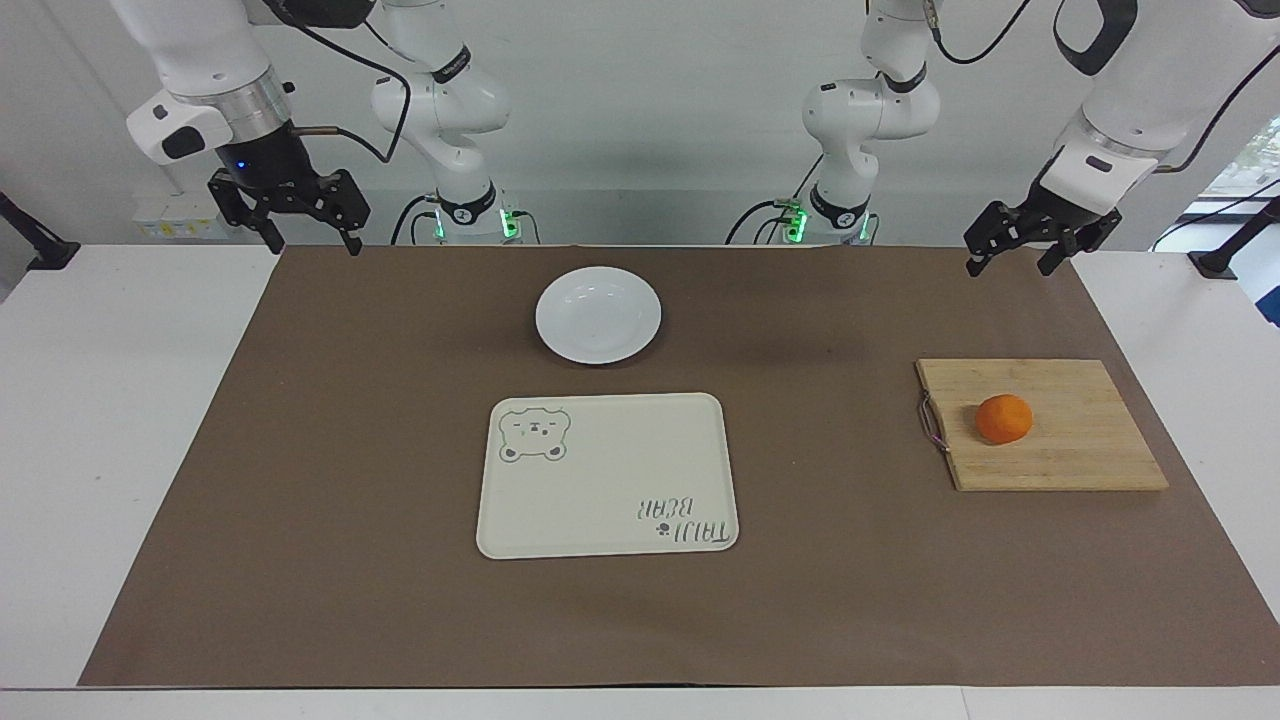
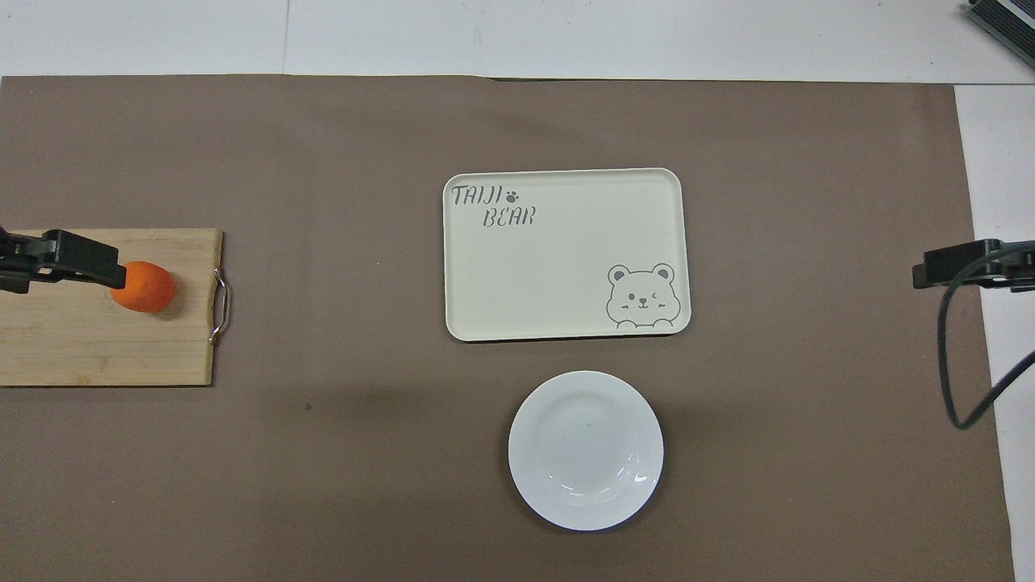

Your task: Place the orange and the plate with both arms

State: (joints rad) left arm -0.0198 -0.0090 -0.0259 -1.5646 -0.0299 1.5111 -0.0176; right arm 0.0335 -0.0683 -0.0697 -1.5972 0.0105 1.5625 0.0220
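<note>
The orange [image 1: 1003,418] lies on a wooden cutting board [image 1: 1085,445] toward the left arm's end of the table. The white plate [image 1: 598,315] sits empty on the brown mat, nearer to the robots than the cream bear tray [image 1: 607,475]. My left gripper [image 1: 1007,266] is open and hangs high, clear of the orange. In the overhead view the left gripper [image 2: 69,260] overlaps the edge of the orange [image 2: 147,288]. My right gripper [image 1: 314,246] is open and empty, waiting high over the mat's side edge. The overhead view also shows the plate [image 2: 585,449].
The bear tray [image 2: 566,255] lies mid-table, farther from the robots than the plate. The cutting board [image 2: 97,347] has a metal handle on its side toward the tray. The right gripper [image 2: 946,265] and a dangling cable [image 2: 950,380] show at the mat's edge.
</note>
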